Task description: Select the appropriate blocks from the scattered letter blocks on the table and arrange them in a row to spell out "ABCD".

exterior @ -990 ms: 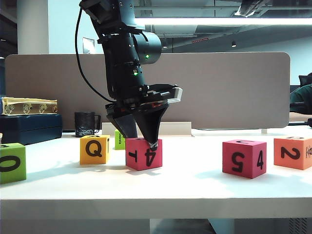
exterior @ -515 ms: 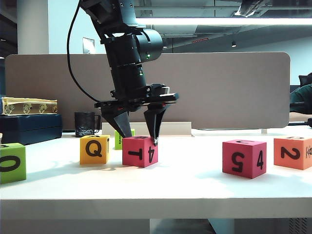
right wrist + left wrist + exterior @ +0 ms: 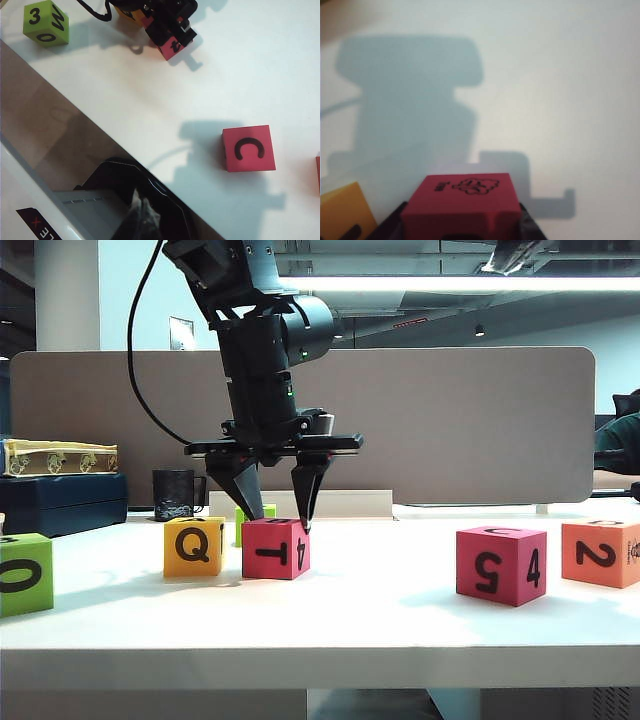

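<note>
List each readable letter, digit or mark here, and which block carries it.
"Q": yellow block.
"T", "4": magenta block between the left end effector fingers.
"5", "4", top "C": second magenta block.
"2": orange block.
"0", "3", "W": green block.
Small green block print: unreadable.

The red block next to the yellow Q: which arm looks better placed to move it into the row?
The left. Its claw already straddles the red T block, fingertips at either side. The right claw sits back at the table edge, far from it.
</note>
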Controlling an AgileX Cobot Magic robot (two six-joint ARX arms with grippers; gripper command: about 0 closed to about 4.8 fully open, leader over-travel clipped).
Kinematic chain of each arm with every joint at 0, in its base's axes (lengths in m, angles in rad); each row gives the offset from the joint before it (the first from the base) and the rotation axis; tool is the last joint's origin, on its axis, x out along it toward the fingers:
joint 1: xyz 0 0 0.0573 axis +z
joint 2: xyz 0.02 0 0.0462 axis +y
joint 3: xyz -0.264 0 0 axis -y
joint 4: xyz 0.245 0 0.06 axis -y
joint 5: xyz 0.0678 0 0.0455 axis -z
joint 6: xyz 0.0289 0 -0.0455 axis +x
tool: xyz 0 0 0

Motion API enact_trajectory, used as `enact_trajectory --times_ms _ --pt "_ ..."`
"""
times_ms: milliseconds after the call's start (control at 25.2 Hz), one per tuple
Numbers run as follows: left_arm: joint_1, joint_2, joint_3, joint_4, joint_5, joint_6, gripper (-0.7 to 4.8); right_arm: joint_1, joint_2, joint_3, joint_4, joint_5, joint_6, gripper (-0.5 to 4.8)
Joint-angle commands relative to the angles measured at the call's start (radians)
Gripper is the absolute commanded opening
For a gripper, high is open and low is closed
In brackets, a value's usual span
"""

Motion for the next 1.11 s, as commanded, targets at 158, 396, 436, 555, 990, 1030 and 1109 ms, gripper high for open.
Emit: enact_trajectory --times_ms 158,396,436,555,990,1030,1109 --pt "0.006 -0.002 0.002 0.051 -0.050 -0.006 2.37 0.001 -0.003 0.004 0.010 0.001 -0.006 -0.01" --pt "0.006 -0.002 0.002 0.059 -0.055 -0.006 2.37 0.001 -0.003 0.004 0.010 0.001 -0.006 -0.01" --pt "0.006 -0.002 0.002 0.059 -0.055 -0.005 2.40 0.001 -0.003 0.004 0.010 0.001 -0.006 -0.01" --pt "0.006 -0.002 0.002 0.059 -0.055 -0.005 2.51 0.001 -0.003 0.004 0.010 0.001 -0.006 -0.02" --pt "0.029 -0.004 0.021 0.084 -0.055 0.102 3.50 0.001 -0.003 0.004 0.007 0.001 -0.006 -0.01" --pt "0.029 -0.004 0.043 0.084 -0.055 0.134 3.50 0.001 -0.003 0.004 0.008 0.001 -0.006 -0.01" --pt "0.028 -0.004 0.078 0.085 -0.054 0.175 3.50 0.001 -0.003 0.004 0.009 0.001 -0.006 -0.01"
